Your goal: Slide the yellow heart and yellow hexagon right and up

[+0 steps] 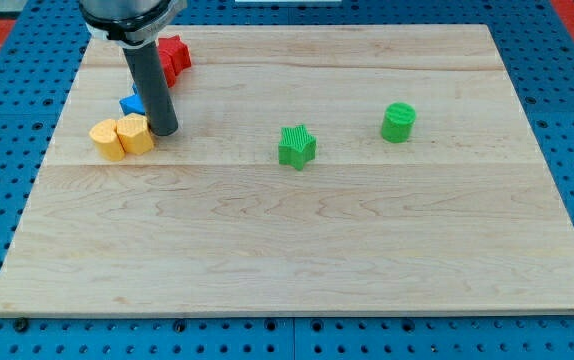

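Your arm carries no claw, so there is no opening or grasp to log; it ends in a dark rod that holds nothing. My tip [164, 131] rests on the tabletop [297, 240] in the view's upper left, touching or just beside the right edge of the yellow pair.

The yellow hexagon sits immediately to the view's left of the tip. The yellow hexagon [108, 139] is pressed against the heart's right side, the two touching. Which of the pair is heart and which hexagon is hard to confirm at this size.

Behind the rod, toward the view's top, you see a blue block [132, 103], mostly hidden by the rod, shape not readable. Above that lies a red block [175, 55], partly covered by the arm, near the tabletop's top edge.

Well apart, near mid-tabletop, stands a green star [296, 146]. Further to the view's right and slightly higher stands a green cylinder [398, 122].
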